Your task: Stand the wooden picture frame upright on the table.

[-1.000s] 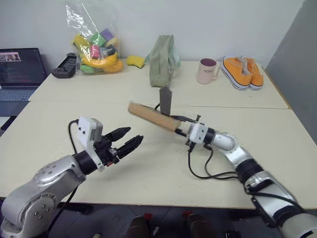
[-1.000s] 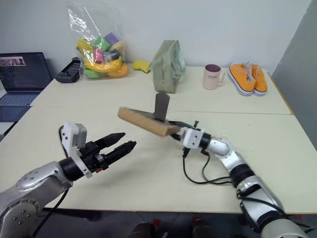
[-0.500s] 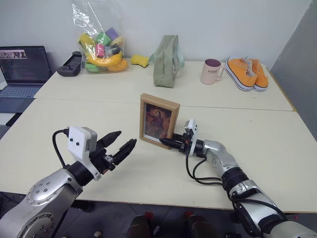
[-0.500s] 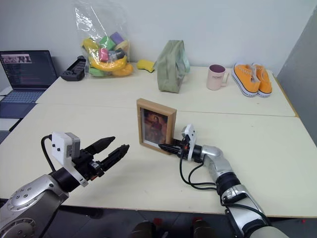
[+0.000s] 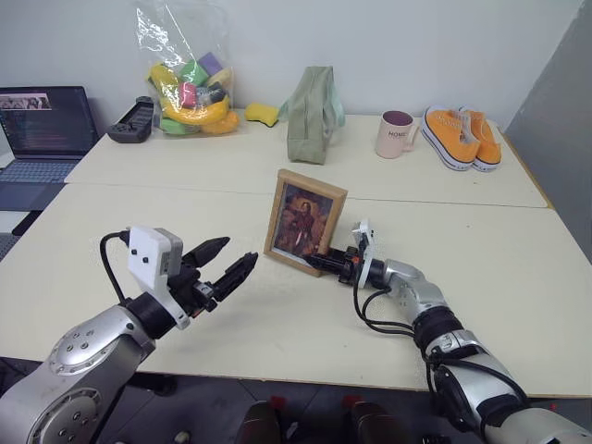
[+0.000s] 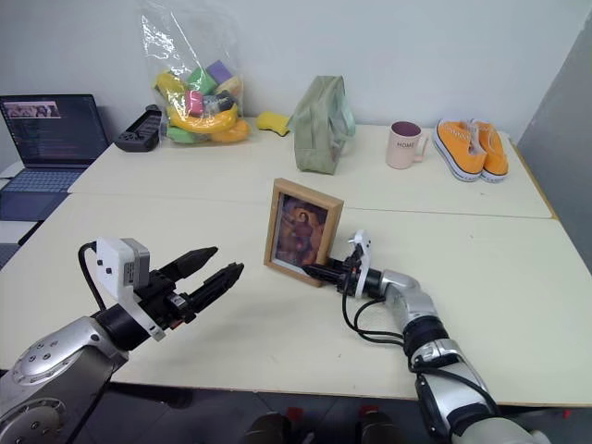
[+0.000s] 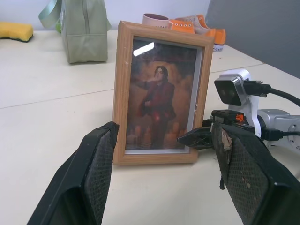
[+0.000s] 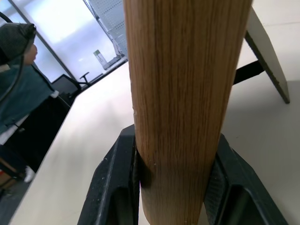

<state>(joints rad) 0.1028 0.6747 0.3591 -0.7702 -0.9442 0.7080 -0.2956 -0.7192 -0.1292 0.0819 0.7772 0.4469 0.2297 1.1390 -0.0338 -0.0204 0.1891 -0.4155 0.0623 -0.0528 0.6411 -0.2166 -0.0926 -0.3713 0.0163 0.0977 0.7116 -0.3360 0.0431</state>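
One word readable, "HOME", on the pink mug (image 5: 391, 134) at the far side of the table (image 5: 518, 250). Clear plastic bag (image 5: 184, 69) packed with coloured toy blocks and something yellow; green cloth bag (image 5: 310, 114) contents hidden. Beside these, orange sneakers (image 5: 461, 135), yellow sponge (image 5: 262, 114), black controller (image 5: 129, 121), open laptop (image 5: 44, 125) showing unreadable text. Wooden picture frame (image 5: 303, 221) upright mid-table, portrait facing the robot, right gripper (image 5: 321, 262) clamped on its lower right edge. Left gripper (image 5: 231, 263) near, fingers spread, holding nothing.
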